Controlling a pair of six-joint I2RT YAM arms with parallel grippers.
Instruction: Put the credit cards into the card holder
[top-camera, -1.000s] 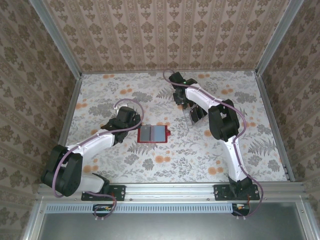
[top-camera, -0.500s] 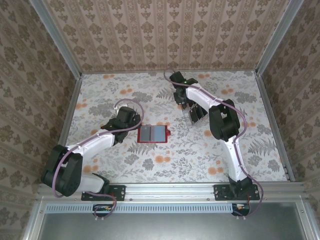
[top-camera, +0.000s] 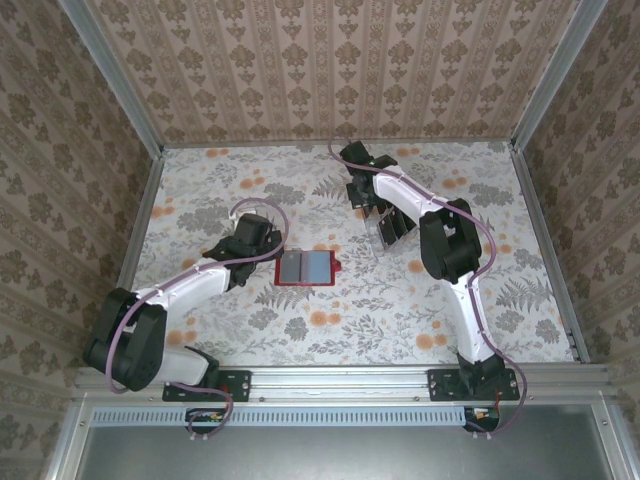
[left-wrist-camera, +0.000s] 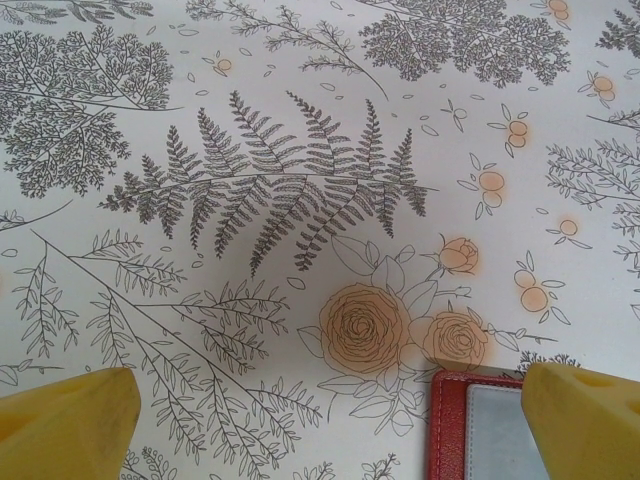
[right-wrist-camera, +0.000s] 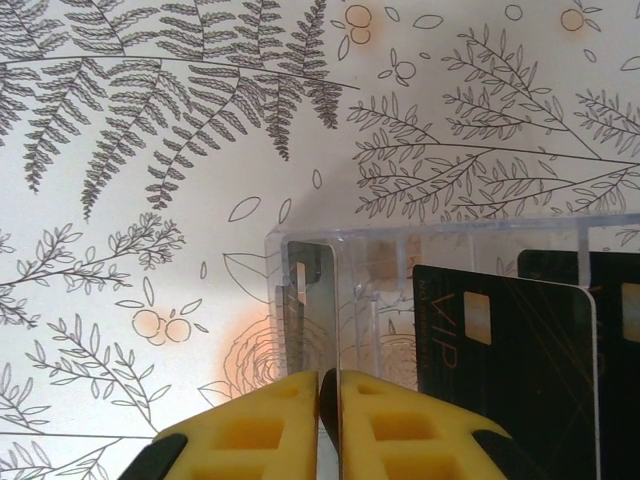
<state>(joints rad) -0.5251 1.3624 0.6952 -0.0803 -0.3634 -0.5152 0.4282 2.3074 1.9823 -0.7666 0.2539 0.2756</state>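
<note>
Reaching far, right gripper at clear rack

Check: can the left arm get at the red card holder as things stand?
Likely yes. The left claw hangs open right at the card holder's corner, with nothing lying between them.

The top camera looks steeply down from above and behind the arm bases, far enough to take in the whole table and walls. The left wrist camera sits close over the table, facing past the left gripper to a wallet corner; the right wrist camera, as near, faces past the right gripper at the rack. Wallet and rack also show from above.
</note>
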